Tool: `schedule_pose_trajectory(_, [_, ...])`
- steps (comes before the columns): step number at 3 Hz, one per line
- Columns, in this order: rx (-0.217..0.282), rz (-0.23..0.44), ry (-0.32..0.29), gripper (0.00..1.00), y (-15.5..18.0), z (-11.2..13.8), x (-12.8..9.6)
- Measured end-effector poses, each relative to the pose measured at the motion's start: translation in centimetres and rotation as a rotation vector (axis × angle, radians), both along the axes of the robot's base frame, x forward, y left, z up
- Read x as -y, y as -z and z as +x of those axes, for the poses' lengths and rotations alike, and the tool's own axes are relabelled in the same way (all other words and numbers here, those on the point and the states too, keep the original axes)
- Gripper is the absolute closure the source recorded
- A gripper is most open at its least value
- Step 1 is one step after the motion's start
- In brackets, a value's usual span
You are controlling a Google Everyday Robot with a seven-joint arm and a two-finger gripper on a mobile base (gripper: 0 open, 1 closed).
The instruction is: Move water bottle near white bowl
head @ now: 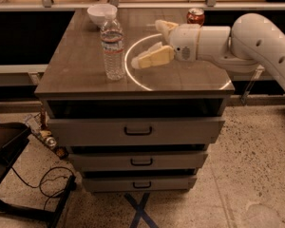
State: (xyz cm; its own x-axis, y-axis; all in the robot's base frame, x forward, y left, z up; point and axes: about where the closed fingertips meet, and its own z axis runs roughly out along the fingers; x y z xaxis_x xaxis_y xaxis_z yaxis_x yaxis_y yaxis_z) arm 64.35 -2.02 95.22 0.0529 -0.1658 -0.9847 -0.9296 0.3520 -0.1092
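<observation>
A grey-brown cabinet surface (76, 75) is seen from above and in front, with three drawers (137, 130) stacked below it, each with a dark handle.

The water bottle (113, 49) stands upright on the left half of the surface. It is clear and ribbed, with a white cap and a pale label band. Behind it, at the back left edge, sits the white bowl (100, 13). The bottle's cap overlaps the bowl's front in this view, but the bottle's base stands farther forward, apart from the bowl.

A thick white robot arm (261, 37) reaches in from the right, above the surface. Its gripper (147, 44) hangs over the middle of the surface, just to the right of the bottle and not touching it. The two pale fingers (154, 57) are spread apart and hold nothing. One points toward the bottle's lower half, and the other sits higher and farther back. A narrow gap of bare surface shows between the nearer fingertip and the bottle.

A thin bright ring of light (127, 68) lies on the surface beneath the gripper. A red soda can (195, 16) stands at the back edge, behind the arm's wrist and well apart from the bottle.

On the speckled floor, a dark chair (4, 141) and a looped black cable (42, 179) sit at the left. A blue tape cross (140, 213) lies in front of the cabinet.
</observation>
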Motion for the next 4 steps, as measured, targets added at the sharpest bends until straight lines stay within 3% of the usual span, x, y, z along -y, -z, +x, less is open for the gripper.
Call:
schedule_pose_trajectory(2, [-0.009,0.068,-0.040,0.00,0.7,2.8,-3.8])
schedule_pose_trajectory(4, [0.009,0.099,-0.081,0.00,0.1,3.8,-6.7])
